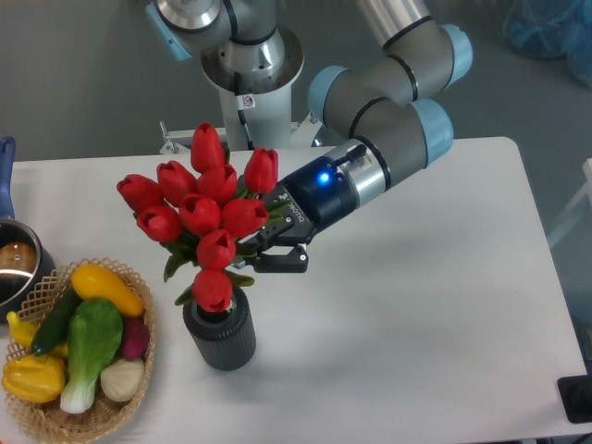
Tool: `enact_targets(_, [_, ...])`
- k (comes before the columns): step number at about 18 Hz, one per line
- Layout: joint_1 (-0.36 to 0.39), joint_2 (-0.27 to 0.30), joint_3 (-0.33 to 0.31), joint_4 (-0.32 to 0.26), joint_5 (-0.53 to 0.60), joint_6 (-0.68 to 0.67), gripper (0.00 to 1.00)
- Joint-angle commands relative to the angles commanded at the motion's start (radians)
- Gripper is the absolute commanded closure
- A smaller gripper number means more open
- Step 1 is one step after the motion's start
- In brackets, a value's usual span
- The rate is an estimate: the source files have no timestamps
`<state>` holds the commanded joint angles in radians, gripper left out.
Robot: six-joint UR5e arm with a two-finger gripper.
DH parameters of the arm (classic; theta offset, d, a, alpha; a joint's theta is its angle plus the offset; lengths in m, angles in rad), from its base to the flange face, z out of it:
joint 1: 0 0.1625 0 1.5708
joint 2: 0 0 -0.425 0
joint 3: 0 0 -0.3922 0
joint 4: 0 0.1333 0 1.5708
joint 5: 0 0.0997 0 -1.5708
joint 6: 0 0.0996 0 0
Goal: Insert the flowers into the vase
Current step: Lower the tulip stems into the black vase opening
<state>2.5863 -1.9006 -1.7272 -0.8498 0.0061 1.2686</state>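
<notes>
Holding the bunch of red tulip buds with green stems and leaves right over the small dark grey ribbed cylindrical vase, tool pinching the bunch from its right side, somewhere around the upper stems behind the buds. Fingers mostly hidden by the blooms, so exact grip spot hard to make out, but clearly clamped on the stems rather than spread.

Key relation: vase sitting below and a bit left of the tool, upright on the white counter, mouth facing up. Long axis of the bunch tilted, heads leaning up and to the left, stem end pointing down toward the mouth. Lowest bud still well above the rim, looks like stems already at or just inside the opening, though hard to tell how deep. Probably needs straightening and a push further down before letting go.

Bunch looks a lot wider than the vase, about ten plump buds packed tight, a few leaves poking out underneath. Top-heavy, likely to tip the vase if dropped at an angle.

Wicker basket of yellow, green and white vegetables off to the left, near the vase but not touching.
</notes>
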Motion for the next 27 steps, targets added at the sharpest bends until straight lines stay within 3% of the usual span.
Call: enact_targets(27, [-0.023,-0.041,-0.034,0.000,0.008,0.037,0.89])
